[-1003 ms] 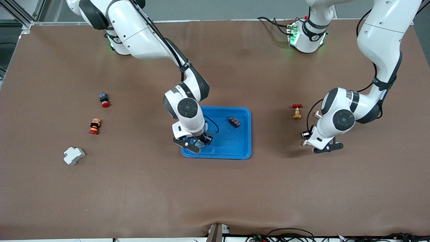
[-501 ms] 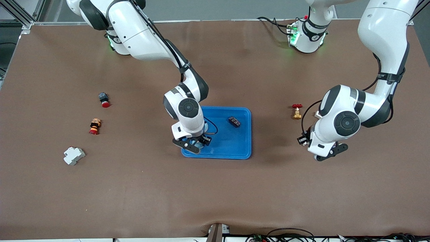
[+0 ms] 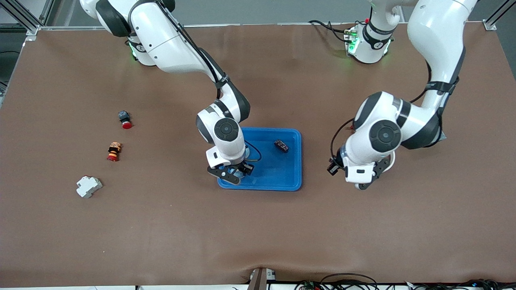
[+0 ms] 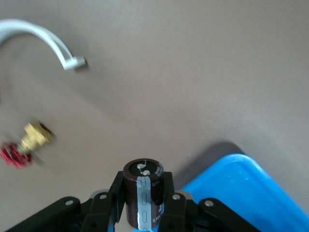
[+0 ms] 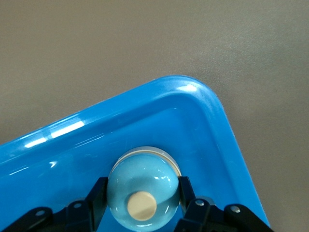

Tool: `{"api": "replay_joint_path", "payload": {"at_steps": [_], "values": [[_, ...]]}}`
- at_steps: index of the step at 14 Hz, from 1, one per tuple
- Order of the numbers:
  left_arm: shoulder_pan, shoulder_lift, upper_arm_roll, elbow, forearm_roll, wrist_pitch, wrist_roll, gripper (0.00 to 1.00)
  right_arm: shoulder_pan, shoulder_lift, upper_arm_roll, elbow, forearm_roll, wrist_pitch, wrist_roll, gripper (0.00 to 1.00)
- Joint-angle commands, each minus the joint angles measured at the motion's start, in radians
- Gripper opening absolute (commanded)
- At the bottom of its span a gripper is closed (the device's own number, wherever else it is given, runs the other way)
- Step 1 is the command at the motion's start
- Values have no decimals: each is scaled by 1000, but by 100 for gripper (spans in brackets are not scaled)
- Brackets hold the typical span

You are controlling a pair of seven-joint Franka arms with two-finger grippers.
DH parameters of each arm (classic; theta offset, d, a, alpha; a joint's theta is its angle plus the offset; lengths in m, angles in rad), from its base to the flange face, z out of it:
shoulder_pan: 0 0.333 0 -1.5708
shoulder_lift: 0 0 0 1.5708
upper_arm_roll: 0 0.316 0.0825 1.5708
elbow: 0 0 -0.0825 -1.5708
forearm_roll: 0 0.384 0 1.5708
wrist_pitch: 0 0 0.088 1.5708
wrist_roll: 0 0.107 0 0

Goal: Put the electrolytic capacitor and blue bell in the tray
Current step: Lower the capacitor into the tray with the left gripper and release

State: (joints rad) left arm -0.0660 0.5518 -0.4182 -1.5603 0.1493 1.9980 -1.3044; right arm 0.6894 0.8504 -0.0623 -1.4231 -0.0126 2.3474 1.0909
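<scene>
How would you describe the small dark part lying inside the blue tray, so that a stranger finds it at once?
Find the bright-blue tray in the middle of the table. In its corner toward the robots' bases and the left arm's end lies a small dark blocky part. It rests free, while the blue bell in the tray sits between the right gripper's fingers.

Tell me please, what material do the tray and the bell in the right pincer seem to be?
Tray: probably plastic, glossy bright blue, with light streaks on its rounded rim. Blue bell: smooth shiny pale-blue dome, maybe painted metal or plastic, with a matte cream button on top.
</scene>
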Motion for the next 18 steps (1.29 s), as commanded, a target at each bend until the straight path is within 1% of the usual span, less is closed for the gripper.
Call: {"api": "replay_joint_path", "payload": {"at_steps": [1, 2, 3, 6, 9, 12, 15, 18], "values": [[-50, 98, 4, 121, -13, -8, -129, 0, 10, 19, -7, 24, -20, 21, 26, 100], [-75, 124, 7, 149, -10, 2, -154, 3, 12, 19, -7, 23, -21, 27, 24, 100], [-103, 147, 13, 170, -8, 27, -162, 3, 12, 19, -7, 23, -36, 26, 24, 100], [-169, 171, 38, 175, -7, 99, -189, 3, 16, 15, -5, 26, -52, 13, 18, 100], [-199, 206, 47, 174, -1, 156, -206, 3, 16, 10, -1, 29, -46, -17, -32, 100], [-239, 227, 90, 172, -1, 179, -210, 3, 12, -22, 6, 36, -36, -101, -55, 100], [-261, 257, 114, 172, -1, 215, -223, 3, -16, -68, 15, 82, -15, -224, -130, 100], [-281, 272, 118, 172, -1, 245, -230, 3, -89, -140, 12, 90, 48, -287, -306, 100]]}}
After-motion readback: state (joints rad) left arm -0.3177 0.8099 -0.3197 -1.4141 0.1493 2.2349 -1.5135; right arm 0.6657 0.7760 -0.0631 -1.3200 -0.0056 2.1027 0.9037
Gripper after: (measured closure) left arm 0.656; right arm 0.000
